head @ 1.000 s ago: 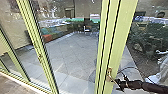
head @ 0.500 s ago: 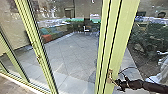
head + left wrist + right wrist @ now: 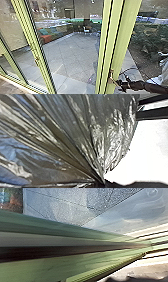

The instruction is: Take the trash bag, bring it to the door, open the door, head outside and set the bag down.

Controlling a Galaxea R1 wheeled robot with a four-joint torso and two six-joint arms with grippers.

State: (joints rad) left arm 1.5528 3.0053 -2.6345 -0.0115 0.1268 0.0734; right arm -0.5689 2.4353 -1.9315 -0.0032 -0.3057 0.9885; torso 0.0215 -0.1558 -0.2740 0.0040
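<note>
Pale grey paving (image 3: pixel 67 55) spreads behind the glass, framed by yellow-green uprights. How far the jaws of the right gripper (image 3: pixel 119 83) stand open, I cannot tell; it is right up against the metal handle (image 3: pixel 111 76) on the broad green upright (image 3: pixel 120 37), yet whether it grips the handle is too blurred to say. Its dark arm (image 3: pixel 143 85) reaches in from the right of the head view. At the left gripper (image 3: pixel 101 183), the trash bag (image 3: pixel 70 131) draws together into a tight point, its shiny dark film fanning away in long, silvery creases. I can't tell how wide those jaws are either, though the bunched folds look, as best I can judge, like a hold.

Farther out, a narrower green upright (image 3: pixel 32 42) leans to the left, bearing a small metal fitting (image 3: pixel 37 60). Orange and teal seats (image 3: pixel 46 38) line the far left edge of the paving, with a white chair (image 3: pixel 86 30) farther back. Dark green foliage (image 3: pixel 147 35) fills the bed to the right of the broad upright.
</note>
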